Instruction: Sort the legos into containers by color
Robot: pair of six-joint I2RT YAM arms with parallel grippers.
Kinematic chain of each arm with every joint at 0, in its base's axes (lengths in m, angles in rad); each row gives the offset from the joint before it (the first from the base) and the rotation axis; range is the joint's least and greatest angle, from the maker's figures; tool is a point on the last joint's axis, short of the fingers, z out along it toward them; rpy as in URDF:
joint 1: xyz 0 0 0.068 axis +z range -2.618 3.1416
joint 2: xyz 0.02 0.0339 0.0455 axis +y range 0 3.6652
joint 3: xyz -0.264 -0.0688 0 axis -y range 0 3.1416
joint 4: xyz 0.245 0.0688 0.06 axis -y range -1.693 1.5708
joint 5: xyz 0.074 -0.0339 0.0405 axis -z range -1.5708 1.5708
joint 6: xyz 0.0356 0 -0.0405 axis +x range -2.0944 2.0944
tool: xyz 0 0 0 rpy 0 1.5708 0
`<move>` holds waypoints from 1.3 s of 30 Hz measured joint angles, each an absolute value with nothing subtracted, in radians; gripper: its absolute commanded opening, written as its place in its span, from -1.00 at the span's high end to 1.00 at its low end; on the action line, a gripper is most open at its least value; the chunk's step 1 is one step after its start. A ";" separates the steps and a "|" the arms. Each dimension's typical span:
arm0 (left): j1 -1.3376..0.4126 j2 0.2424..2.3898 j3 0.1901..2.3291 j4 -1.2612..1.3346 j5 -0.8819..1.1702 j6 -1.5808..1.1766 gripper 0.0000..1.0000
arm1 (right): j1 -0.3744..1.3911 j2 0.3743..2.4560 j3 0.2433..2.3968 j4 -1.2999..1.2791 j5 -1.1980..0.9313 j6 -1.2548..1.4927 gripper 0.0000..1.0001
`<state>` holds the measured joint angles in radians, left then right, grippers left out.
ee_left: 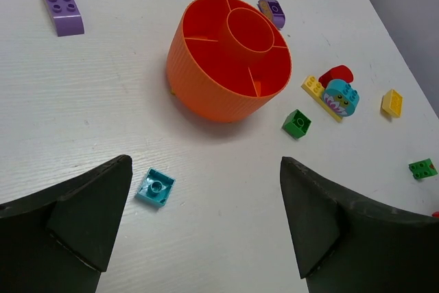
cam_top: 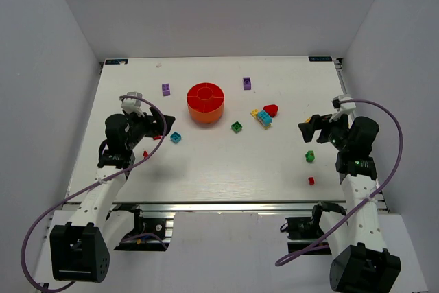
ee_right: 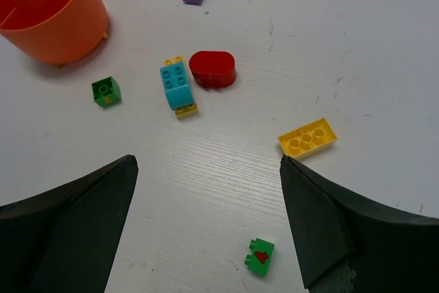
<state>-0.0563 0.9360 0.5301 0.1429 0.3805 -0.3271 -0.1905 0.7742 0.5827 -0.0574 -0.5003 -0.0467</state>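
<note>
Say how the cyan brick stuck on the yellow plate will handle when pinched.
The cyan-and-yellow plastic lego stack looks rigid, so probably stiff and light. Its two joined parts may separate under a skewed pinch. Boxy, it should slide rather than roll.

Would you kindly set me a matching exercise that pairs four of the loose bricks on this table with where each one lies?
Things:
1. lone cyan brick
2. loose yellow brick
3. rounded red brick
4. square green brick

Places:
A. between the bowl and the cyan-on-yellow stack
B. just ahead of the open left gripper
C. right beside the cyan-on-yellow stack
D. just ahead of the open right gripper, near one finger

Pairs: 1-B, 2-D, 3-C, 4-A.
</note>
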 measured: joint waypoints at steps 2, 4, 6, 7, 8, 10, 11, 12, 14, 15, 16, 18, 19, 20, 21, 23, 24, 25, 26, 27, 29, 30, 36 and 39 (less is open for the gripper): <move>-0.056 0.936 0.530 0.143 0.379 -0.327 -0.96 | -0.191 0.774 0.583 -0.064 -0.541 -0.071 -0.79; -0.056 0.936 0.530 0.143 0.377 -0.327 -0.96 | -0.191 0.774 0.583 -0.071 -0.580 -0.099 -0.79; -0.056 0.936 0.530 0.143 0.375 -0.328 -0.96 | -0.191 0.773 0.582 -0.081 -0.623 -0.150 -0.79; -0.056 0.936 0.530 0.143 0.374 -0.328 -0.96 | -0.191 0.771 0.578 -0.082 -0.645 -0.180 -0.79; -0.056 0.936 0.530 0.143 0.374 -0.329 -0.95 | -0.190 0.768 0.574 -0.087 -0.662 -0.212 -0.79; -0.056 0.937 0.530 0.143 0.373 -0.331 -0.83 | -0.190 0.766 0.567 -0.102 -0.676 -0.260 -0.79; -0.056 0.937 0.530 0.142 0.371 -0.332 -0.53 | -0.190 0.766 0.566 -0.110 -0.677 -0.282 -0.79; -0.056 0.939 0.531 0.142 0.367 -0.338 -0.35 | -0.190 0.767 0.565 -0.116 -0.677 -0.304 -0.79; -0.056 0.945 0.537 0.136 0.350 -0.336 0.13 | -0.189 0.774 0.567 -0.130 -0.684 -0.344 -0.79; -0.056 0.949 0.540 0.134 0.337 -0.338 0.45 | -0.189 0.782 0.569 -0.145 -0.695 -0.370 -0.79; -0.057 0.955 0.546 0.128 0.321 -0.337 0.49 | -0.189 0.797 0.577 -0.175 -0.710 -0.400 -0.79; -0.057 0.978 0.561 0.116 0.279 -0.329 0.18 | -0.189 0.848 0.620 -0.262 -0.755 -0.458 -0.78; -0.057 0.997 0.573 0.107 0.256 -0.318 -0.10 | -0.189 0.872 0.644 -0.295 -0.777 -0.478 -0.72; -0.057 1.026 0.593 0.087 0.232 -0.315 -0.32 | -0.189 0.890 0.666 -0.322 -0.799 -0.492 -0.61; -0.057 1.062 0.621 0.070 0.206 -0.309 -0.46 | -0.189 0.899 0.680 -0.338 -0.815 -0.505 0.03; -0.057 1.145 0.688 0.027 0.162 -0.305 -0.60 | -0.187 0.894 0.690 -0.345 -0.832 -0.503 0.85; -0.057 1.195 0.726 0.002 0.134 -0.305 -0.61 | -0.187 0.883 0.690 -0.345 -0.832 -0.488 0.96; -0.057 1.242 0.764 -0.016 0.112 -0.303 -0.63 | -0.186 0.869 0.690 -0.342 -0.828 -0.467 0.82; -0.057 1.294 0.804 -0.029 0.086 -0.299 -0.63 | -0.187 0.854 0.689 -0.339 -0.822 -0.447 0.57; -0.057 1.347 0.844 -0.043 0.061 -0.297 -0.63 | -0.186 0.836 0.688 -0.333 -0.812 -0.426 0.14; -0.057 1.448 0.921 -0.062 0.016 -0.291 -0.63 | -0.186 0.801 0.688 -0.312 -0.799 -0.392 -0.01; -0.057 1.495 0.958 -0.074 -0.007 -0.285 -0.62 | -0.185 0.788 0.688 -0.303 -0.792 -0.377 -0.04; -0.075 1.746 1.148 -0.089 -0.101 -0.248 -0.45 | -0.184 0.775 0.688 -0.286 -0.776 -0.336 -0.06; -0.096 1.846 1.214 -0.089 -0.122 -0.233 -0.45 | -0.183 0.775 0.688 -0.286 -0.772 -0.323 -0.06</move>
